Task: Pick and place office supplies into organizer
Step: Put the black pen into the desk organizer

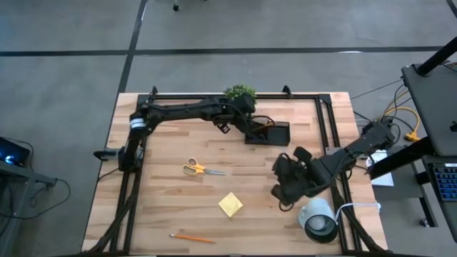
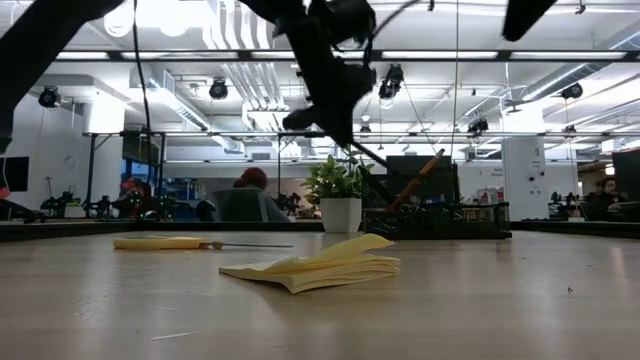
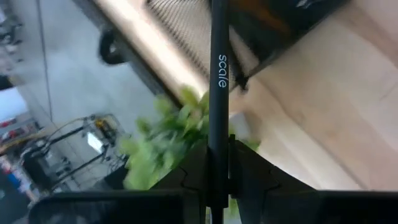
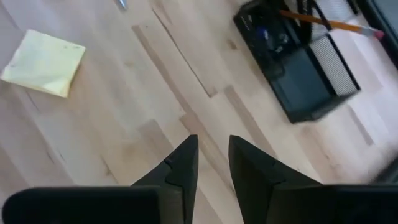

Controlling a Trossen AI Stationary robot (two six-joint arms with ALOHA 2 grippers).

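At the table's [image 1: 164,214] near edge, left of centre, lies an orange pencil [image 1: 191,237]. Farther in, the scissors [image 1: 199,169] lie flat with their yellow handles toward the left edge, and the sticky pad [image 1: 230,204] sits just right of them and nearer the front; the low view shows its top sheets curling up. The left arm reaches along the far edge, past the plant [image 1: 240,93], and its hand [image 3: 217,155] is pinched on a black pen [image 3: 217,93] printed "scale". The pen points at the mesh organizer [image 1: 269,133], which stands near the middle of the far edge just right of the plant. An orange pencil [image 4: 329,23] leans out of one organizer compartment, and dark pens stand beside it. The right hand [image 4: 212,163] hovers above bare wood between the pad and the organizer, right of centre, its fingers [image 4: 180,165] spread a narrow gap apart and holding nothing. Beside it, by the right front corner, a white cup [image 1: 314,210] lies.
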